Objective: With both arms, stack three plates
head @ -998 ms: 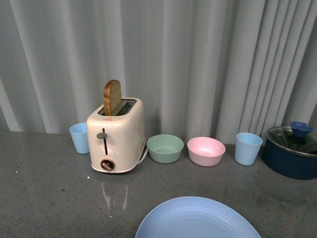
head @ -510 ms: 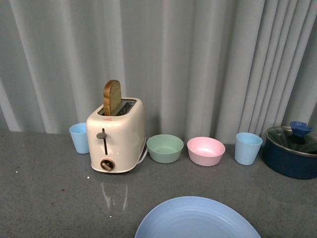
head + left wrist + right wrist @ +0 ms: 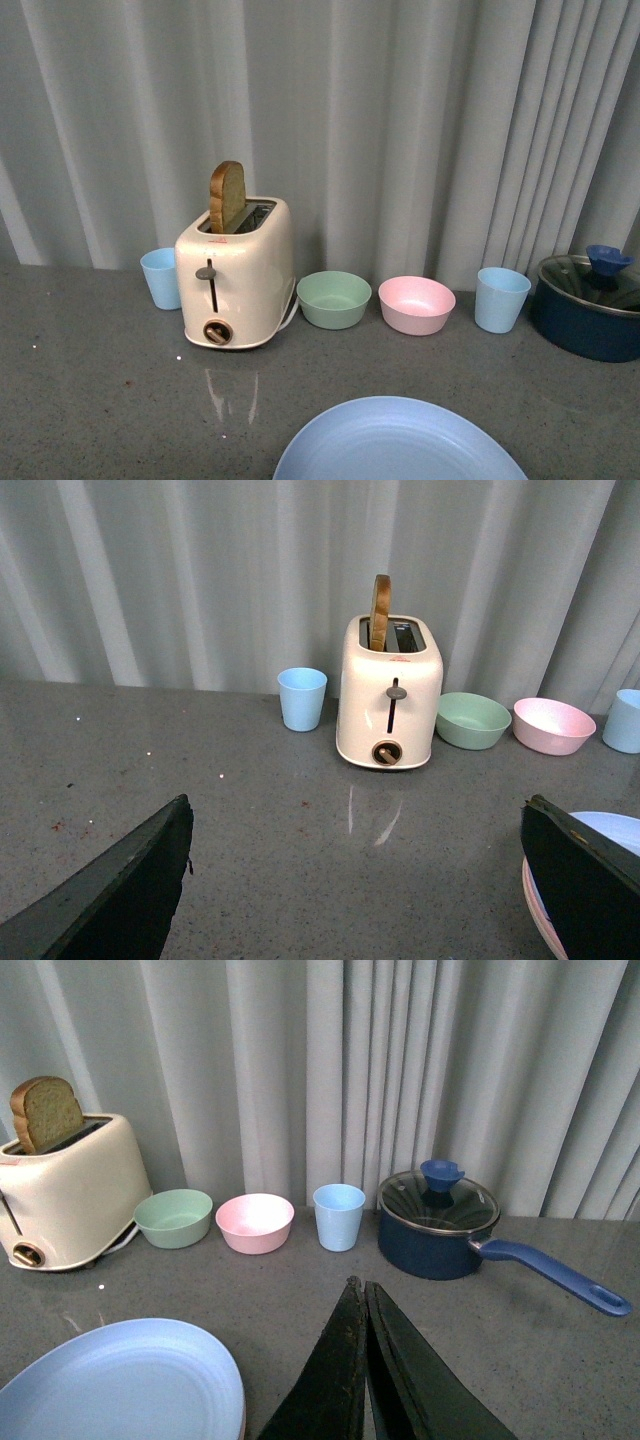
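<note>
Blue plate (image 3: 398,440) sits on top of the pink plate (image 3: 533,905) at the near counter edge. Left gripper (image 3: 360,880) wide open, empty. Right gripper (image 3: 365,1360) closed, holding nothing.

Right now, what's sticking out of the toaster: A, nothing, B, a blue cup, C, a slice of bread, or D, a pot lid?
C: a browned slice of bread stands upright in one slot of the toaster, rising above its top in the front view.
</note>
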Action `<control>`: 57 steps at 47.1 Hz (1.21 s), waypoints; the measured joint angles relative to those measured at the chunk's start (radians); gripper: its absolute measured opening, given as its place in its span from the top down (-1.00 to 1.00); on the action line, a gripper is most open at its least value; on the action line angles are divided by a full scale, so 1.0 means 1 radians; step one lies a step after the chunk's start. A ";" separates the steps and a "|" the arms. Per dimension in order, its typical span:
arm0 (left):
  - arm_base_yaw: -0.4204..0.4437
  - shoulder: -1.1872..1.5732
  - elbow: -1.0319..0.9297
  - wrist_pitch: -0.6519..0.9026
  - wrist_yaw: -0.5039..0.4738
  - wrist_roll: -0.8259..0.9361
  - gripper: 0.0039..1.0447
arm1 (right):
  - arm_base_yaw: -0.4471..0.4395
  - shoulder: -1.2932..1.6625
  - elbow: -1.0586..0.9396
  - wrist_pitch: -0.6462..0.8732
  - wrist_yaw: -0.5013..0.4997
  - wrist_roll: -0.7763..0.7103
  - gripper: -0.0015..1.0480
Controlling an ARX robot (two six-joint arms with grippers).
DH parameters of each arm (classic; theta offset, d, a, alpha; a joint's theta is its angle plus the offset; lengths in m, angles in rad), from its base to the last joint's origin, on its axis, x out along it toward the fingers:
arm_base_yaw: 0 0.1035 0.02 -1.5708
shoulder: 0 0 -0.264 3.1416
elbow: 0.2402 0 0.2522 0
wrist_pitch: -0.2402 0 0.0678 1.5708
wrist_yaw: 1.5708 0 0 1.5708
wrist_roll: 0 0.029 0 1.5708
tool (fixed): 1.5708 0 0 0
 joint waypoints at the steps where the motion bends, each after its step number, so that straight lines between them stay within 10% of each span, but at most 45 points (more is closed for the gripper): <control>1: 0.000 0.000 0.000 0.000 0.000 0.000 -0.87 | 0.000 -0.005 -0.003 -0.002 0.000 0.000 0.94; 49: 0.000 0.000 0.000 0.000 0.000 0.000 -0.87 | 0.000 -0.270 -0.086 -0.179 0.000 0.000 0.94; 57: 0.000 0.000 0.000 0.000 0.000 0.000 -0.87 | 0.000 -0.270 -0.086 -0.179 0.000 -0.001 0.44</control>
